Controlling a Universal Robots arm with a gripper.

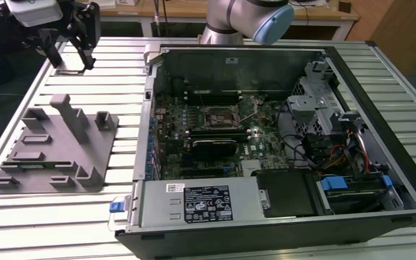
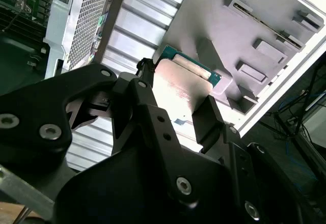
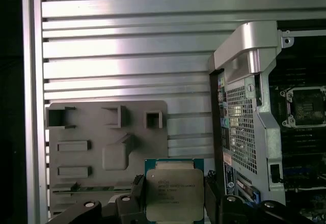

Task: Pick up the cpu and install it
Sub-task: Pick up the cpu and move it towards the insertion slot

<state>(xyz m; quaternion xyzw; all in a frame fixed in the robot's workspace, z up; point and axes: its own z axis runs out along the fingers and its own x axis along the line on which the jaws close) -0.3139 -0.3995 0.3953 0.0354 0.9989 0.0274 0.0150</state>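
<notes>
The cpu, silver-topped with a teal rim, apparently clamped between fingers.

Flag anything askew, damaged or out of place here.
Nothing stands out. The cpu sits square and untilted in the gripper, and the open computer case looks intact.

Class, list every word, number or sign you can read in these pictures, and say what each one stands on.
None can be read.
Print on the lid of the cpu, gripped in the hand: too faint.
Black label on the power supply: print too small.
White sticker beside it: too small.
</notes>
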